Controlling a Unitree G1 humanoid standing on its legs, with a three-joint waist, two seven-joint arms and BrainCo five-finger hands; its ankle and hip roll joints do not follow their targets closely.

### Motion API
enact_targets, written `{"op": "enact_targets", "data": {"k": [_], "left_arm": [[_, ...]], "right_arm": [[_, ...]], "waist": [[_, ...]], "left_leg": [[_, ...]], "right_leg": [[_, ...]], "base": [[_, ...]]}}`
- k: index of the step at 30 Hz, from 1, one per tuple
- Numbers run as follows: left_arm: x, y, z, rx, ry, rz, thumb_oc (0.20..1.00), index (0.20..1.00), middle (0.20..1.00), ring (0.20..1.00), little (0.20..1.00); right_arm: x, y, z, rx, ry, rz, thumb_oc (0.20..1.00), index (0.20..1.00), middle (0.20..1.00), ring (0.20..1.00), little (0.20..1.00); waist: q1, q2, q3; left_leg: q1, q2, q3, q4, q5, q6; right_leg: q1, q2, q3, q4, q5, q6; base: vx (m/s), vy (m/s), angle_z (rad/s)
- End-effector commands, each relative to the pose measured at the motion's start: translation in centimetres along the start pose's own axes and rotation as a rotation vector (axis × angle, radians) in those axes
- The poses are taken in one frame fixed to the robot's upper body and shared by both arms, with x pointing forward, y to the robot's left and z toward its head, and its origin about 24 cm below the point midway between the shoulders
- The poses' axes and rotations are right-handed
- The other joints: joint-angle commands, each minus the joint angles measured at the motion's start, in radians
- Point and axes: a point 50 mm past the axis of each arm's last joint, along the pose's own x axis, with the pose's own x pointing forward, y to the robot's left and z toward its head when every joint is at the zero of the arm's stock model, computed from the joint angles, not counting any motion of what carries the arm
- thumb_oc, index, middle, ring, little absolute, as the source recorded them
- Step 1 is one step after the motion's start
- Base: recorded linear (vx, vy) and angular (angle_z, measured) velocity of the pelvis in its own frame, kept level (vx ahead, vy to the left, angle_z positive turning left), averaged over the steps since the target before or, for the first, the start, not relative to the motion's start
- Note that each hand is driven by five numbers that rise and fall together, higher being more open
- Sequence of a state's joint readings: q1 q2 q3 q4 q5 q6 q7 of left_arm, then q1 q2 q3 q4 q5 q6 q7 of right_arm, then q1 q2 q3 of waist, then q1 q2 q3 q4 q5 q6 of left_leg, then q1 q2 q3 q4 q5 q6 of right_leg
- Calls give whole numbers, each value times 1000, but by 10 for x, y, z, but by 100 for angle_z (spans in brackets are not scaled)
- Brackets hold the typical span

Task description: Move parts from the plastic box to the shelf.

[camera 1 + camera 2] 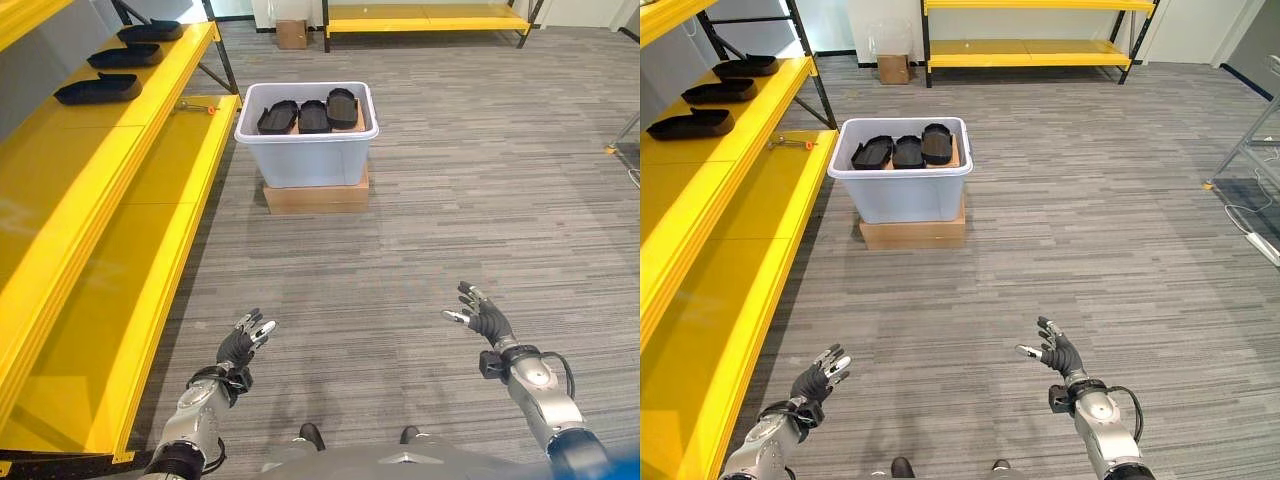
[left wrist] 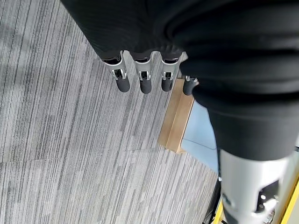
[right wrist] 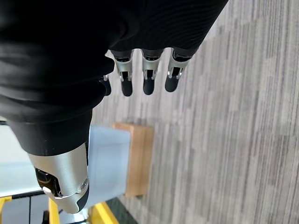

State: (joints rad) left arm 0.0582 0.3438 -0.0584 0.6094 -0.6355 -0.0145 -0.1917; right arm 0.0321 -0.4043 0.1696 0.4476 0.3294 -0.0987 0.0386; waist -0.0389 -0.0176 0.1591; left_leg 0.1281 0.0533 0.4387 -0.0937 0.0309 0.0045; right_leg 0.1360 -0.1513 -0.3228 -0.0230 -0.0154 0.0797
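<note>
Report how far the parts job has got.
Done: three black parts lie on the yellow shelf. In hand: nothing; the left hand and right hand hang open over the floor, short of the plastic box. Left: three parts in the box.

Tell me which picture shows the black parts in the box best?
The right eye view: the three black parts sit in plain sight inside the plastic box. The left eye view shows them just as well. The wrist views catch a bit of the box's wall, not the parts.
</note>
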Motion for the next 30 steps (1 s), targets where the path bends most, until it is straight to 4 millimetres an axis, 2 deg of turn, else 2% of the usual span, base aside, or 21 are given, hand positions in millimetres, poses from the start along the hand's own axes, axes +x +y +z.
{"op": "enact_targets", "data": {"k": [1,5,13,20,22,24,26,28,29,30], "left_arm": [[5,-1,24,91,-83,-28,1000,1000,1000,1000,1000],[6,-4,26,101,-90,-40,1000,1000,1000,1000,1000],[3,-4,16,33,-58,-70,1000,1000,1000,1000,1000],[4,-7,16,12,-62,-99,1000,1000,1000,1000,1000],[5,-11,20,-22,-67,-154,1000,1000,1000,1000,1000],[7,-13,22,0,-60,-163,1000,1000,1000,1000,1000],[9,-15,23,15,-54,-177,1000,1000,1000,1000,1000],[12,-22,25,-15,-55,-205,1000,1000,1000,1000,1000],[15,-27,29,-24,-79,-215,1000,1000,1000,1000,1000],[14,-29,29,-25,-90,-218,1000,1000,1000,1000,1000]], "right_arm": [[11,7,29,18,-127,23,1000,1000,1000,1000,1000],[11,7,29,18,-130,24,1000,1000,1000,1000,1000],[10,3,26,13,-119,36,1000,1000,1000,1000,1000],[10,4,26,23,-112,29,1000,1000,1000,1000,1000],[10,3,28,7,-118,21,1000,1000,1000,1000,1000],[11,2,30,11,-122,16,1000,1000,1000,1000,1000],[12,1,30,77,-114,24,1000,1000,1000,1000,1000],[14,5,32,207,-106,62,1000,1000,1000,1000,1000],[14,10,30,221,-102,87,1000,1000,1000,1000,1000],[13,11,28,222,-99,99,1000,1000,1000,1000,1000]], "waist": [[9,19,-28],[7,20,-23],[6,20,-23],[4,22,-26],[-2,25,-21],[-4,31,-17],[-13,28,-10],[-22,31,7],[-20,40,25],[-19,41,31]], "left_leg": [[-1,31,-38,7,-54,-10],[-2,29,-37,7,-54,-9],[8,33,-33,12,-55,-18],[10,34,-34,15,-56,-15],[6,28,-36,20,-58,-6],[-9,34,-25,24,-48,4],[3,16,-37,15,-65,12],[4,1,-34,11,-70,32],[1,3,-16,14,-66,42],[10,0,-16,10,-69,38]], "right_leg": [[-78,-37,-2,171,-89,83],[-81,-28,5,165,-88,78],[-48,-19,7,122,-81,68],[-52,-17,11,157,-104,65],[-76,-1,19,236,-141,59],[-113,13,23,295,-129,52],[-152,7,40,418,-137,75],[-270,-27,46,679,-105,110],[-374,-59,23,817,-11,120],[-395,-61,15,808,17,123]], "base": [[0,0,0],[2,-31,-1],[14,-32,-6],[11,32,0],[7,138,-1],[-69,118,-2],[13,194,-3],[11,240,-1],[34,169,0],[110,87,-18]]}}
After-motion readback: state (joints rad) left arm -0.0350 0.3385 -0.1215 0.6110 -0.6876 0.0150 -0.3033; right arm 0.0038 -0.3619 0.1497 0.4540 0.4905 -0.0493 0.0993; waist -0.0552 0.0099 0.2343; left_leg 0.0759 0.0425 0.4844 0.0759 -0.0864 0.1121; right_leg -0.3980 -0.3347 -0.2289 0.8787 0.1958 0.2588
